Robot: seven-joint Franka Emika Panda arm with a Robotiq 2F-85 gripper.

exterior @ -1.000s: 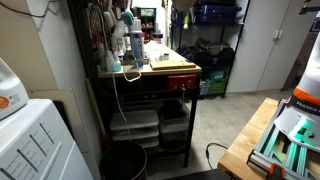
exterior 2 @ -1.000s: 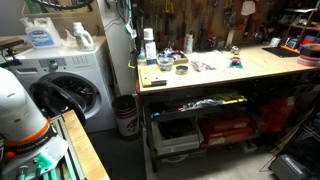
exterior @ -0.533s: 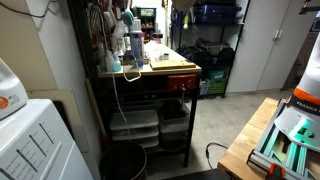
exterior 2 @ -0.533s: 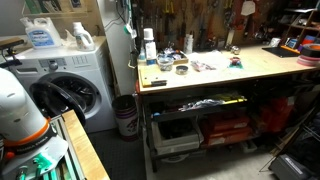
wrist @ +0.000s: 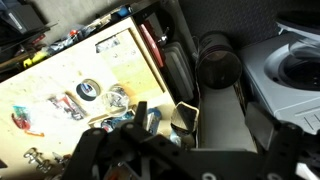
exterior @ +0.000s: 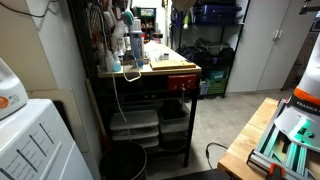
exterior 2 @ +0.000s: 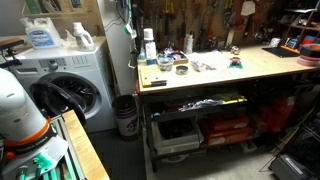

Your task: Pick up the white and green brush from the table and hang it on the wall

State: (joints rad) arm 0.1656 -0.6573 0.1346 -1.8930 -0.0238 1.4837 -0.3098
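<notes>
Plainly, in both exterior views the white and green brush hangs in plain view above the end of the wooden workbench surface point(exterior: 178, 67) point(exterior 2: 215, 72), while in the wrist view the dark end effector point(wrist: 190, 152), seemingly spread wide and empty, hangs well apart, with that surface up-left of it.

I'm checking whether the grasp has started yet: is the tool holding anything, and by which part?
Nothing is held. In the wrist view the tool hangs above the workbench with nothing between its fingers.
</notes>
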